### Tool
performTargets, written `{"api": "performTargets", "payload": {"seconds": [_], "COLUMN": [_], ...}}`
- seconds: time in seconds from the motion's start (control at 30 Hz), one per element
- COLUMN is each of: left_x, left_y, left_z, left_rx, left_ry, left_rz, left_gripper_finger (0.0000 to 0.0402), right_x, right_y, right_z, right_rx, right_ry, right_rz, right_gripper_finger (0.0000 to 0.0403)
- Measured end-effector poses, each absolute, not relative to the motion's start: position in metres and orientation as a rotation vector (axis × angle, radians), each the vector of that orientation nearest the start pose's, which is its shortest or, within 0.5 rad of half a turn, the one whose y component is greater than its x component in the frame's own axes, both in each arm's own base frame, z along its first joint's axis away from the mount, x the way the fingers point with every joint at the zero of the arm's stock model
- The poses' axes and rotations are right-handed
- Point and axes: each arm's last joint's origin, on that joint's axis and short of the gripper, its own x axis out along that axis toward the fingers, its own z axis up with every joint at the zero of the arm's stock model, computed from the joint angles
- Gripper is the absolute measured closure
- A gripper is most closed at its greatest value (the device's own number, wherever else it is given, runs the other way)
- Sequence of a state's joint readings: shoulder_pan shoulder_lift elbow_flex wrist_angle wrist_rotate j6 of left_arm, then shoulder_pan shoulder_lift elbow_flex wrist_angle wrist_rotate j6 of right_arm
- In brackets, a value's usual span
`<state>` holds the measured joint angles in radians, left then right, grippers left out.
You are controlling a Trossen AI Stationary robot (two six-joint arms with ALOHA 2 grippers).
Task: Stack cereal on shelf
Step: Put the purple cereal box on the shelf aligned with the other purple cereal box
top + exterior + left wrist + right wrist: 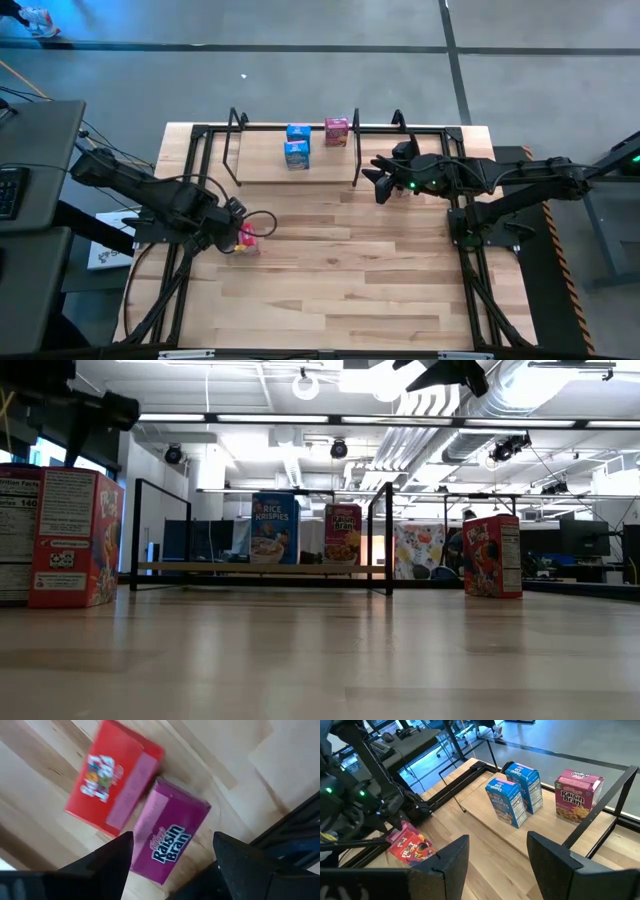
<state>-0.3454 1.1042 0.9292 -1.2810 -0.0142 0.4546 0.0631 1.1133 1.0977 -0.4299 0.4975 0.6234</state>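
Observation:
The shelf (262, 166) stands at the table's far middle. On it stand two blue cereal boxes (297, 132) (296, 154) and a magenta one (337, 131). My left gripper (238, 228) is open above a magenta Raisin Bran box (170, 837). A red box (112, 777) stands right beside that box on the table's left part. The fingers (117, 855) stand on either side of the magenta box, clear of it. My right gripper (378, 182) is open and empty, in the air just right of the shelf's right end rail.
Another red box (492, 555) stands on the table's right part in the low view; my right arm hides it from above. The shelf's black end rails (358, 150) rise at both ends. Bare planks (340, 280) lie toward the near edge.

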Motion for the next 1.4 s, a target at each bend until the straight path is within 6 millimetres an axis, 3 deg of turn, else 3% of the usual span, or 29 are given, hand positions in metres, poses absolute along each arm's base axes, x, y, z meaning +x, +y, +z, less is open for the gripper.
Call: {"api": "performTargets", "payload": {"seconds": [0.23,0.6,0.97,1.17,1.4], "left_x": [0.156,0.155,0.150,0.146,0.144], "left_y": [-0.052,-0.056,-0.054,-0.053,-0.050], "left_z": [0.250,0.251,0.273,0.270,0.250], "left_rx": [0.723,0.692,0.723,0.730,0.754], "left_ry": [1.366,1.326,1.234,1.275,1.329], "left_rz": [-0.517,-0.541,-0.531,-0.574,-0.582], "left_gripper_finger": [0.0135,0.0135,0.0135,0.0135,0.0135], "right_x": [0.234,0.233,0.232,0.232,0.232], "right_y": [0.001,0.001,-0.001,-0.001,-0.001], "right_z": [0.356,0.355,0.354,0.353,0.353], "right_rx": [0.485,0.481,0.470,0.469,0.471], "right_ry": [0.285,0.290,0.304,0.308,0.306], "right_rz": [-0.547,-0.550,-0.574,-0.576,-0.578], "right_gripper_finger": [0.0213,0.0213,0.0213,0.0213,0.0213]}}
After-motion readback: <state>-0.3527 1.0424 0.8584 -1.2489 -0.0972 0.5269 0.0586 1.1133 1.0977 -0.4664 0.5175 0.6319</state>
